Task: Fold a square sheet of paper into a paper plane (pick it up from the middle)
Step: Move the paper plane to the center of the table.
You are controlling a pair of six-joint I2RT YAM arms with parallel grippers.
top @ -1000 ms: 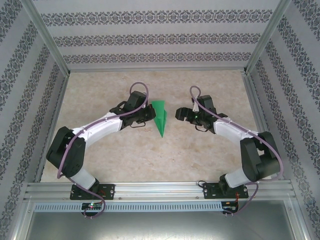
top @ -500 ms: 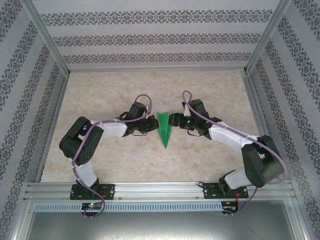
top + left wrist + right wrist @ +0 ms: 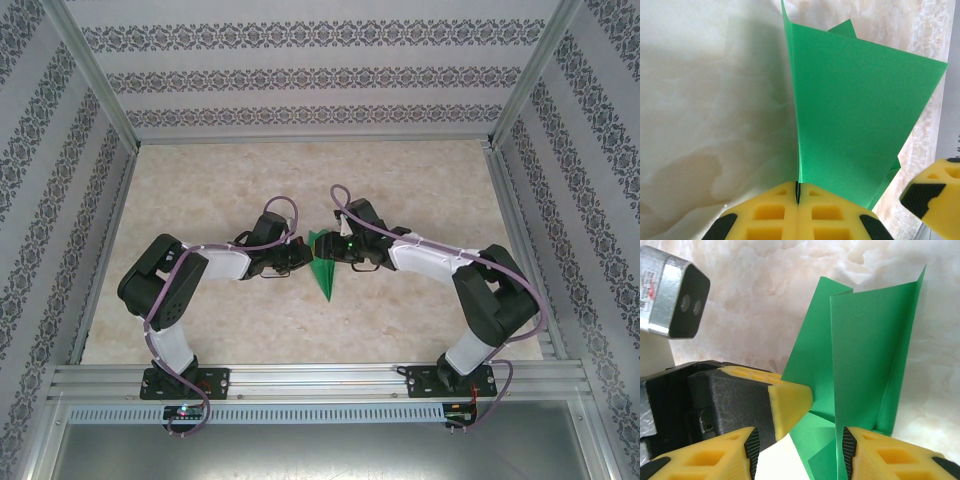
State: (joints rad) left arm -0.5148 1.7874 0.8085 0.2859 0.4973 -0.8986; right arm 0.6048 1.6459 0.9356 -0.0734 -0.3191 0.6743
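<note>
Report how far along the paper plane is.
Done: the paper plane is already a narrow, pointed green dart with creased layers. In hand: the left gripper is shut on one folded edge, and the right gripper stands open with layers of the paper between its jaws, not yet clamped. Left: probably pressing the last wing folds, then laying it on the table.

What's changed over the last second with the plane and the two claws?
The right claw swung left to the plane, jaws narrowing, and now straddles its folds. The left arm drew the plane slightly toward the near edge. Unchanged: the left claw stays shut on the plane, whose nose points at the near edge.
</note>
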